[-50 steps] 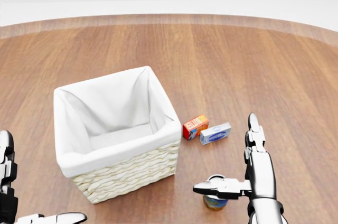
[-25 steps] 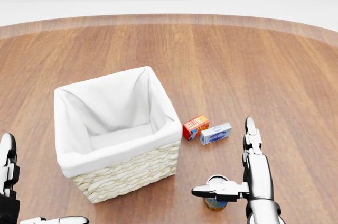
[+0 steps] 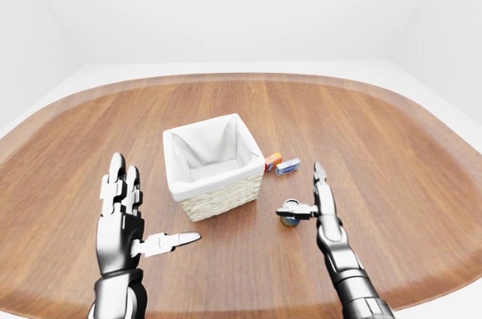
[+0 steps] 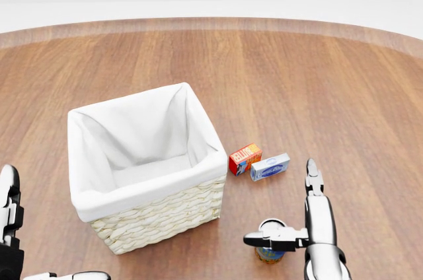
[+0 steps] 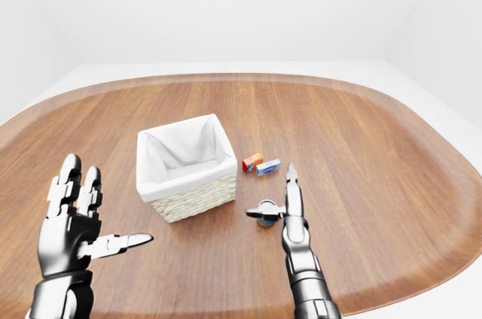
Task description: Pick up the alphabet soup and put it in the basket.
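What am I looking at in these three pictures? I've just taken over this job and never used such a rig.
All three pictures come from cameras on the head of a simulated humanoid robot, looking out over its own arms. The two wide pictures are its left and right eyes; the head view is closer and aimed lower.

The metal three-finger hands are the robot's own. The left hand is raised, fingers spread, holding nothing. The right hand is open too: its thumb reaches across the top of the alphabet soup, a small can standing on the wooden table, but nothing is gripped yet.

To the left of the can in the head view stands the basket, wicker with a white lining and nothing showing inside. Above the can lie a small red box and a small blue-and-white box, side by side.
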Robot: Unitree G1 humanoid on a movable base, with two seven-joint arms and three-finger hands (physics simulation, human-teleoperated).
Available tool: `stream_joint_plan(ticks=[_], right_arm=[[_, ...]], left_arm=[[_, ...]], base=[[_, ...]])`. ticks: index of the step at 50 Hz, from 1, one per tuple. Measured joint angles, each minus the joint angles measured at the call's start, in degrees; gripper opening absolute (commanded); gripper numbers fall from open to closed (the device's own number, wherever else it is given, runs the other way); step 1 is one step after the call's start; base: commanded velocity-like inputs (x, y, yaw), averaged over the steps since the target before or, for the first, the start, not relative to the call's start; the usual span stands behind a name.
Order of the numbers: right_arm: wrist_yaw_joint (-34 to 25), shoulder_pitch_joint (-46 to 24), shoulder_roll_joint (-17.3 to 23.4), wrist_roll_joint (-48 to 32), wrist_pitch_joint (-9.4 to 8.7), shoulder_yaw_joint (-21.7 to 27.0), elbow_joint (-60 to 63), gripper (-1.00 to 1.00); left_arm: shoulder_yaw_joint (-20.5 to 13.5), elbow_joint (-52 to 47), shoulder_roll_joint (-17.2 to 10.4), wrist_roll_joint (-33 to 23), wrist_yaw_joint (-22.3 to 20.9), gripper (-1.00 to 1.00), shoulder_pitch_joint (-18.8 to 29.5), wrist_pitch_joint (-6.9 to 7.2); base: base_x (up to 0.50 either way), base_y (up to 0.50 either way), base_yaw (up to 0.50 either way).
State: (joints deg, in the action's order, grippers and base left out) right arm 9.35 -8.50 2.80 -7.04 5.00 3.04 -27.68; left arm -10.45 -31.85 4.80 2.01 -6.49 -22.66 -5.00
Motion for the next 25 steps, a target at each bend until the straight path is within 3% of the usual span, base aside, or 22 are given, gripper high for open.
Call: stream_joint_plan(ticks=[25], right_arm=[[3.8, -9.0, 2.0, -1.5, 0.0, 0.4, -21.5, 1.0]], left_arm=[[0.4, 0.3, -0.2, -0.3, 0.4, 1.0, 0.3, 0.0]], base=[[0.0, 0.0, 0.0]])
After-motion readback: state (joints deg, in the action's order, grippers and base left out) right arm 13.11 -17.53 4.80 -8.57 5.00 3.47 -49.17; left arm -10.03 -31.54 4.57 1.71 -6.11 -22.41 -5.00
